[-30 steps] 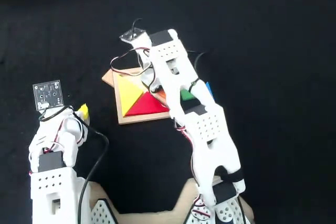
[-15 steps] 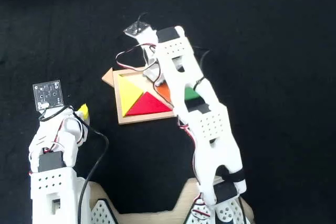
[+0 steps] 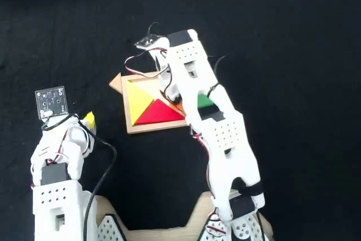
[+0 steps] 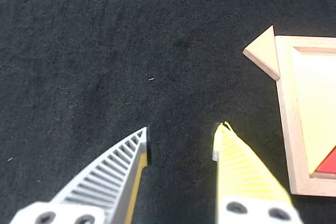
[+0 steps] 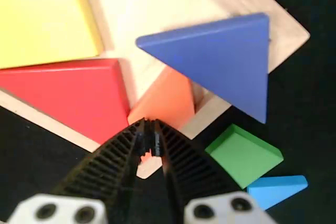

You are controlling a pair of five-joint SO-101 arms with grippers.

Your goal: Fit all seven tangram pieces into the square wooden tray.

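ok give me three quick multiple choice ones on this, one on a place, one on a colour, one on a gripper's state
1. Where is the green piece relative to the tray?
A. inside it
B. on the cloth beside it
C. stacked on its rim

2. Which piece laps over the tray's rim?
A. the dark blue triangle
B. the yellow one
C. the red one

3. The left gripper is
A. open, holding nothing
B. shut on a wooden triangle
C. shut on a red piece

Answers:
1. B, it lies flat on the cloth, off the tray's edge.
2. A, its tip hangs past the rim.
3. A, a wide gap with bare cloth shows in it.
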